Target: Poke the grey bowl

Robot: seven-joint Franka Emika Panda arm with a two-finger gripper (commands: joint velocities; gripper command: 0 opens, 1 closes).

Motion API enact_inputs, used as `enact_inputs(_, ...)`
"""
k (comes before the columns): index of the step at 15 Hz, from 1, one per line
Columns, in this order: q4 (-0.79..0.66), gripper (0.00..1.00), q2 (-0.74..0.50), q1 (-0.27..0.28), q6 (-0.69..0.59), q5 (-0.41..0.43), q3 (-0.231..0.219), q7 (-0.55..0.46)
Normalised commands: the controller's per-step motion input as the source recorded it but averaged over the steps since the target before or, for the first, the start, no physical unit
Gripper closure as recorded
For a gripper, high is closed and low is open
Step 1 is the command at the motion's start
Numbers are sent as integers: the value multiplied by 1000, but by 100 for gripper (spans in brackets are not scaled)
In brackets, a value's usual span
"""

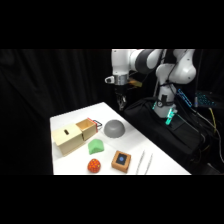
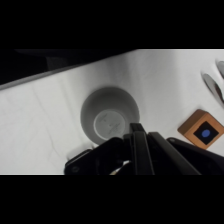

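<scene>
The grey bowl [image 1: 114, 128] stands upside down as a smooth dark dome near the table's far right edge. In the wrist view the grey bowl [image 2: 109, 117] lies in the middle of the picture, right past the fingertips. My gripper [image 1: 121, 103] hangs in the air above and slightly behind the bowl, clear of it. In the wrist view the gripper [image 2: 136, 131] shows its fingers pressed together, shut on nothing.
Left of the bowl stands a wooden box [image 1: 75, 135] with its drawer pulled out. In front lie a green lump [image 1: 95, 146], an orange ball [image 1: 94, 165], a small wooden block with a blue centre [image 1: 121, 161] [image 2: 202, 131] and metal tongs [image 1: 144, 162]. A black surface [image 1: 165, 131] flanks the table's right edge.
</scene>
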Motion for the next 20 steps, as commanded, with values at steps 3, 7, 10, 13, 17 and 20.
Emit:
enact_inputs(3,70,98,201,-76,239,-58,-29,-70)
enact_inputs(7,172,98,322,-59,210,-27,-57,-146)
enact_inputs(10,209,98,317,-47,151,20,-61,-187)
enact_inputs(13,167,98,232,-32,112,45,-40,-176)
enact_inputs(17,113,98,170,-22,115,82,-22,-196)
enact_inputs(20,82,98,161,-23,146,133,-15,-239)
